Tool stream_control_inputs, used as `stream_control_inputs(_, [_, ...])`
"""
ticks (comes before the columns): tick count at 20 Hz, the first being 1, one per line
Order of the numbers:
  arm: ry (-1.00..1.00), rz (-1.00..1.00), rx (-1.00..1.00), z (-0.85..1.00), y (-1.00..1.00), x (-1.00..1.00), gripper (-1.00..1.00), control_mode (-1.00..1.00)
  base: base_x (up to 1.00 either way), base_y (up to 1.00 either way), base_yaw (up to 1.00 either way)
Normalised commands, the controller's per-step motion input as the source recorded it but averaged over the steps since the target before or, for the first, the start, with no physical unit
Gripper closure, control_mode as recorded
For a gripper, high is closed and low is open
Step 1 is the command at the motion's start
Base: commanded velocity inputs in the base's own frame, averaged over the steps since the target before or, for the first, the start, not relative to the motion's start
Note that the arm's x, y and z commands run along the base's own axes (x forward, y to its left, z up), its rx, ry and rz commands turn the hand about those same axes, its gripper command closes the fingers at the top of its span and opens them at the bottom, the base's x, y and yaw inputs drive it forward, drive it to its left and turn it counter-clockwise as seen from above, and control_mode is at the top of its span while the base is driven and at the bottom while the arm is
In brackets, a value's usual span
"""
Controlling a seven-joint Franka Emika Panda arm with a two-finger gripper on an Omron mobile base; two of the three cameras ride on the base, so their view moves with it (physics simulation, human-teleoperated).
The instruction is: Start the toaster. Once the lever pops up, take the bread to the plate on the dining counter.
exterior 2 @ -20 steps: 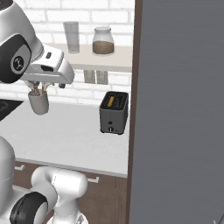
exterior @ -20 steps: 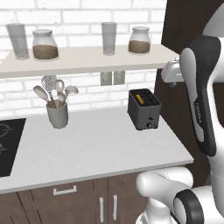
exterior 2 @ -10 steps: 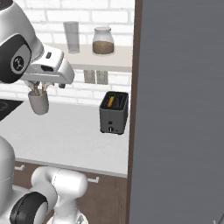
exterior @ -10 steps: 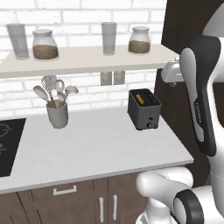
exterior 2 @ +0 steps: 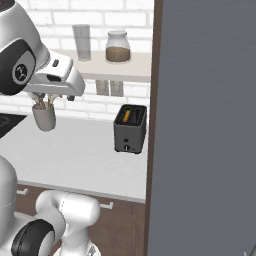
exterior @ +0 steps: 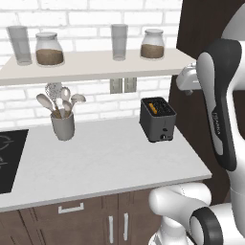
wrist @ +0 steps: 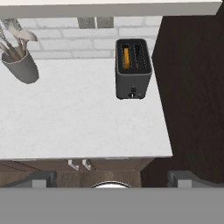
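Observation:
The dark grey toaster [exterior: 158, 119] [exterior 2: 131, 129] [wrist: 133, 70] stands at the right end of the white worktop, against a dark tall panel. A golden slice of bread [exterior: 152, 106] [exterior 2: 127, 115] [wrist: 126, 58] sits low in its left slot. My gripper [wrist: 112, 178] hangs high above the worktop's front edge, well back from the toaster, open with nothing between its widely spread fingertips. The hand [exterior: 187, 80] [exterior 2: 57, 85] is at shelf height. The plate and the dining counter are out of view.
A grey utensil cup [exterior: 63, 125] [wrist: 22, 65] stands left of the toaster. Above runs a shelf [exterior: 95, 62] carrying jars and glasses. A black cooktop [exterior: 9, 158] lies at the far left. The dark tall panel [exterior 2: 205, 125] walls off the right side.

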Motion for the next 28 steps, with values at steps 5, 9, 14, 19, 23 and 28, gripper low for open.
stream_control_inputs(5, [0.00,0.00,0.00,0.00,0.00,0.00,-1.00,-1.00,0.00,0.00,0.00])
stream_control_inputs(9, [0.00,0.00,0.00,0.00,0.00,0.00,-1.00,-1.00,0.00,0.00,0.00])
stream_control_inputs(14, [0.00,0.00,0.00,0.00,0.00,0.00,-1.00,-1.00,0.00,0.00,0.00])
stream_control_inputs(19, [0.00,0.00,0.00,0.00,0.00,0.00,-1.00,-1.00,0.00,0.00,0.00])
stream_control_inputs(23, [0.00,0.00,0.00,0.00,0.00,0.00,-1.00,-1.00,0.00,0.00,0.00])
stream_control_inputs(28, [0.00,0.00,0.00,0.00,0.00,0.00,-1.00,-1.00,0.00,0.00,0.00])
